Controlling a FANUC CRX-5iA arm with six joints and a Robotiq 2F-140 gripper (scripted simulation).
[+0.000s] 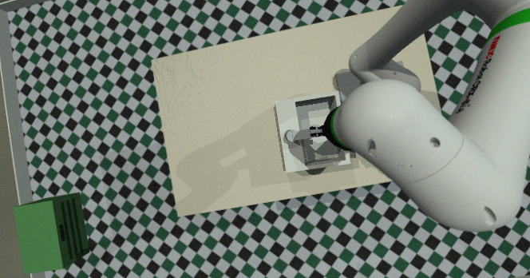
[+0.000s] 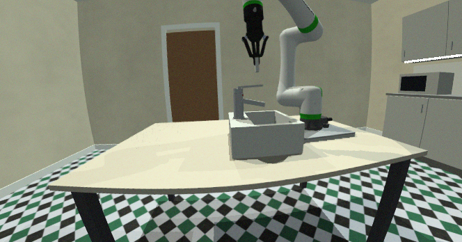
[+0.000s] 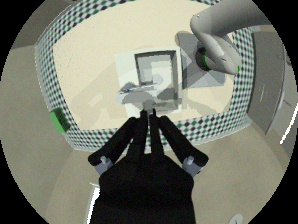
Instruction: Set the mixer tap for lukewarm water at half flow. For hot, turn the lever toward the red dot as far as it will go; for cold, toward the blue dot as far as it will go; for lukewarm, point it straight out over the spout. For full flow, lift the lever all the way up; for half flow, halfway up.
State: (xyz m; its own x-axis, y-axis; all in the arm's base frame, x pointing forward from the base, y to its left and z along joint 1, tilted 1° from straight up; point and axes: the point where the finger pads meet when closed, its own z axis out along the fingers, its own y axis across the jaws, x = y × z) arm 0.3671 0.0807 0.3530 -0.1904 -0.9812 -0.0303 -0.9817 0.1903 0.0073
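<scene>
Gripper (image 2: 257, 69) is hung above lever (image 2: 249, 86), apart from it, jaws closed, nothing held. Tap (image 2: 239, 103) is set at sink (image 2: 266, 138) rim, near worktop (image 2: 167, 156) middle.

Soft, even light fills the room, with a glaring white strip under the wall cabinets. Broad pale shadows spread across the table (image 2: 167, 156), lower left of the sink (image 2: 266, 140), and the arm (image 1: 419, 151) casts a faint one on the tabletop in the top view. The exterior view bows the walls at its edges. The wrist view is a fisheye circle, black outside, blurry and coarse throughout.
</scene>
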